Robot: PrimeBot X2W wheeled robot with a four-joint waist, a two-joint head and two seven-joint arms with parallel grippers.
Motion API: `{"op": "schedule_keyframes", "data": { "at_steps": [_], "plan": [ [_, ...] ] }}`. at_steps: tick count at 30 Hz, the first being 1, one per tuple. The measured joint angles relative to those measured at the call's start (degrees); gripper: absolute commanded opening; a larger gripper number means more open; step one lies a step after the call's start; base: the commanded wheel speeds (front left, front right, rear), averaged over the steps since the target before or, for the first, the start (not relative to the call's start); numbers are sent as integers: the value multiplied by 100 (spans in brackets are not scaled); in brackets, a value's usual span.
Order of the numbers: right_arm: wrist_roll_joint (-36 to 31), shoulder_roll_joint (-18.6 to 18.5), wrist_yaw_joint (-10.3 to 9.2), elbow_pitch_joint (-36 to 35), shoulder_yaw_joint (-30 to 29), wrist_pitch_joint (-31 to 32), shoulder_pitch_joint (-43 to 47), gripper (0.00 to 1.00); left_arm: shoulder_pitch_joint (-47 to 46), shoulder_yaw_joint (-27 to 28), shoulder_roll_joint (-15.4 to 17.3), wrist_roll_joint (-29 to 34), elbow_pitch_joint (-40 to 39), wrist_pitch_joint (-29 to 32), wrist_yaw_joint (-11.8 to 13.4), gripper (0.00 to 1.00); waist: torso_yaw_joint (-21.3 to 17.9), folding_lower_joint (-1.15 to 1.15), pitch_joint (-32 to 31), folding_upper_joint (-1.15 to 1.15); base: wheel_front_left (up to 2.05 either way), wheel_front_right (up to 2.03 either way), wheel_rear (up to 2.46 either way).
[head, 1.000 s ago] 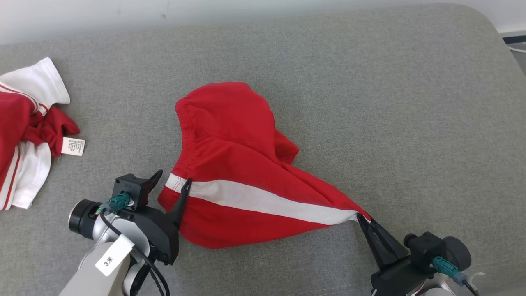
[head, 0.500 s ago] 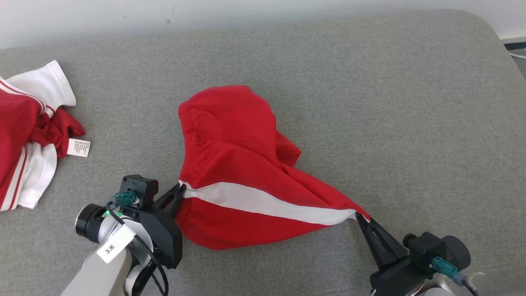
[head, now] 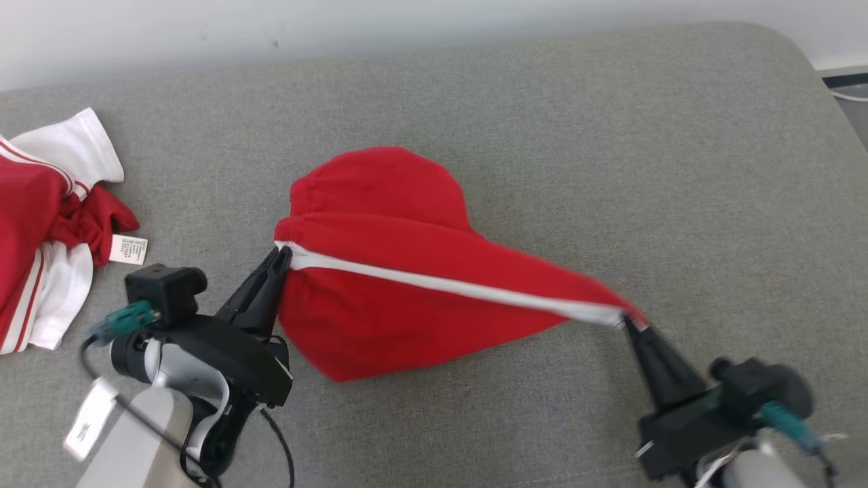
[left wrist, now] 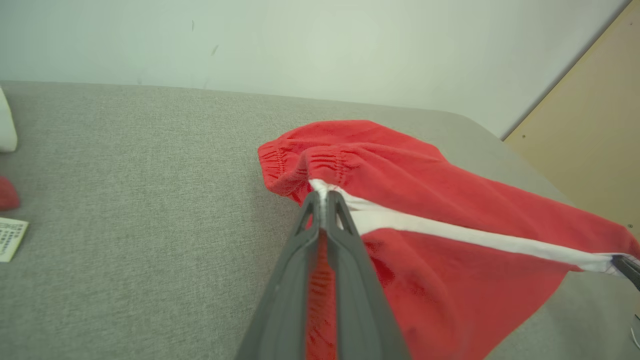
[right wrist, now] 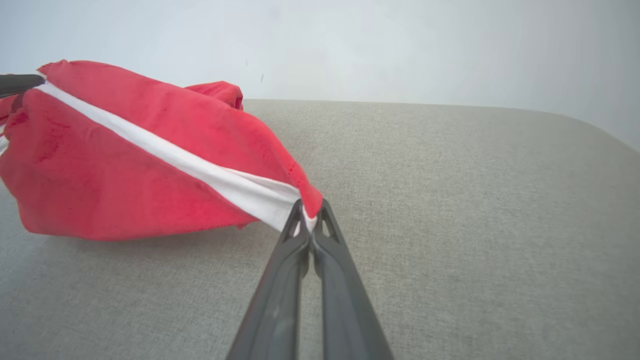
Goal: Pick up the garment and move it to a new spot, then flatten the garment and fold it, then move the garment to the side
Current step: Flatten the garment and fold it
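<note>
at the near edge of the head view, the left tool (head: 280, 257) is pinched tight on the waistband end of the white stripe (head: 441, 285), its two fingers pressed together with white cloth caught between them (the left wrist view shows this plainly). lower right, the right tool (head: 632, 325) is likewise clamped, holding the other end of that stripe at the hem corner. between them hangs the garment (head: 386, 237), what looks like a pair of red shorts, drawn taut along the stripe and partly lifted off the grey padded surface (head: 610, 169). its lower belly sags and seems to touch the surface, and the elastic waistband bulges away behind. farther off to the left a second red and white garment (head: 41, 224) lies in a heap with a white label (head: 127, 249) beside it, well apart from the shorts. beyond is a pale wall (head: 407, 20).

the lift toward a new spot looks to be under way. both grips bite only a thin edge of cloth, so spreading the tools wider could drag the stripe out of a pinch, most likely the right, where little fabric is held. the loose layers under the stripe may bunch when set down and spoil the flattening. a carry leftward could land on the heap.
</note>
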Motion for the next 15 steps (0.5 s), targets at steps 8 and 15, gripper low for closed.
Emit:
{"op": "schedule_keyframes", "data": {
  "at_steps": [8, 15],
  "plan": [
    [334, -399, -37, -983, -699, 0, 21, 0, 443, 434, -238, -839, -1263, -398, -151, 0, -12, 0, -151, 0, 0, 0, 0],
    [404, -827, 54, -2111, -788, 0, 257, 0, 772, 503, -169, -1077, -2586, -474, -154, 0, -47, 0, -394, 0, 0, 0, 0]
  ]
}}
